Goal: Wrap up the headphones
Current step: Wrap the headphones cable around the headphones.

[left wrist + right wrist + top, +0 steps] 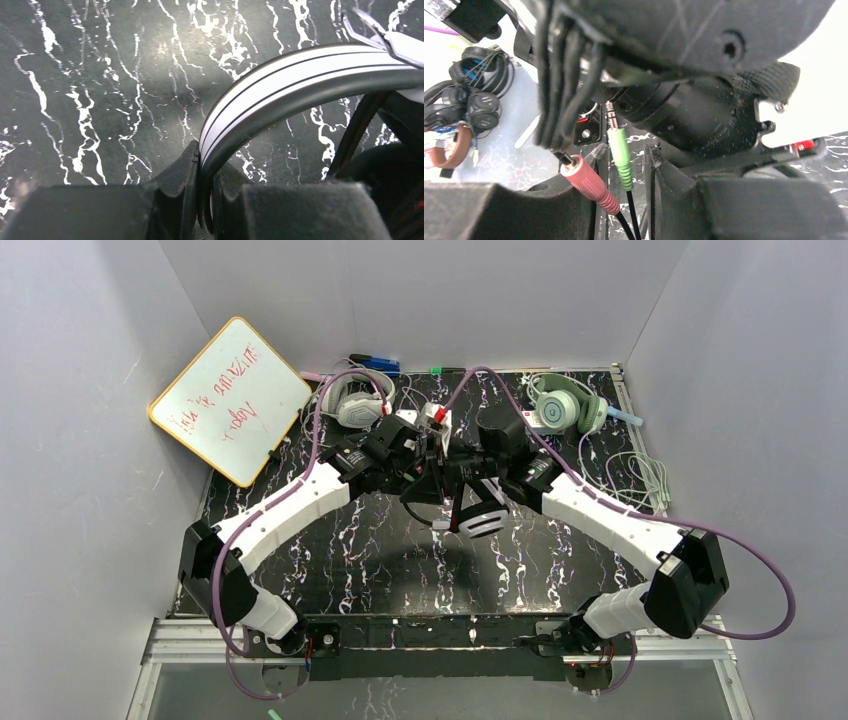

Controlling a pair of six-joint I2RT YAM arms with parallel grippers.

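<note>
Top external view: both arms reach inward and meet over the middle of the black marbled table (300,570). The black-and-white headset (485,523) hangs between the two wrists, above the table surface. The grey headset (355,400) lies at the back left of the table, near a whiteboard (230,400) that leans on the left wall. The mint-green headset (560,410) lies at the back right, with its pale cable (640,475) loose beside it

Left wrist view: the left gripper (205,170) is clamped on the striped white headband (300,70), one finger against each face of the band

Right wrist view: the right gripper (626,155) stands partly apart. The green plug (620,150) stands upright in the gap, with free space on its right side, so it is not pinched. The pink plug (589,182) lies tilted in front of the left finger. Several strands of black cable (559,75) run side by side over a dark rounded part of the headset
</note>
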